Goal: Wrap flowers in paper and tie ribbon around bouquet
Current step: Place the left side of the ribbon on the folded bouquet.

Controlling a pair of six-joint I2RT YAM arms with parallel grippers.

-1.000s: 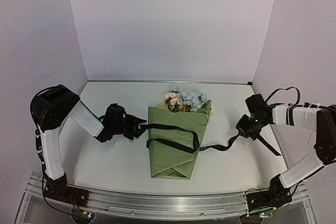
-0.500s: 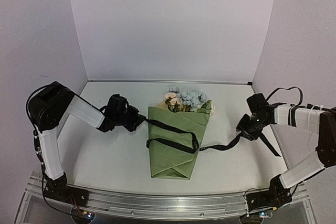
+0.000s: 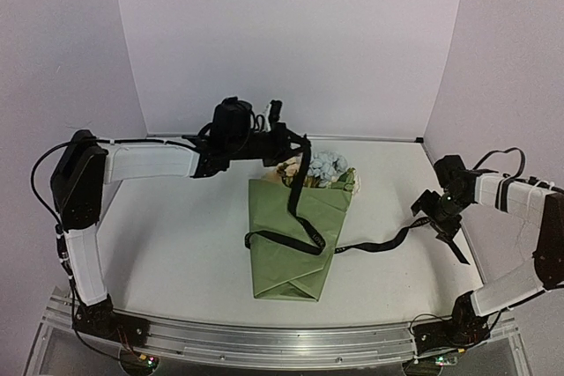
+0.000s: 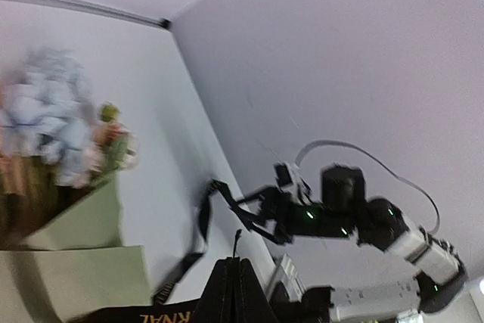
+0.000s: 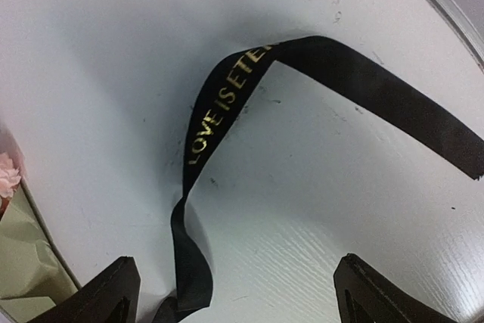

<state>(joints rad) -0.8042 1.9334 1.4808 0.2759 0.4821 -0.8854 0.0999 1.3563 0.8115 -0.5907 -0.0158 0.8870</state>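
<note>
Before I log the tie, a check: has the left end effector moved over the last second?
Yes. The left end effector, shut on the ribbon, swung from left of the bouquet to its far end, toward the back wall.

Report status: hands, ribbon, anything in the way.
Left hand shut on ribbon, high over the flowers. Right hand open over ribbon's loose end on table. Bouquet wrapped, ribbon looped across, untied. Nothing in the way.
</note>
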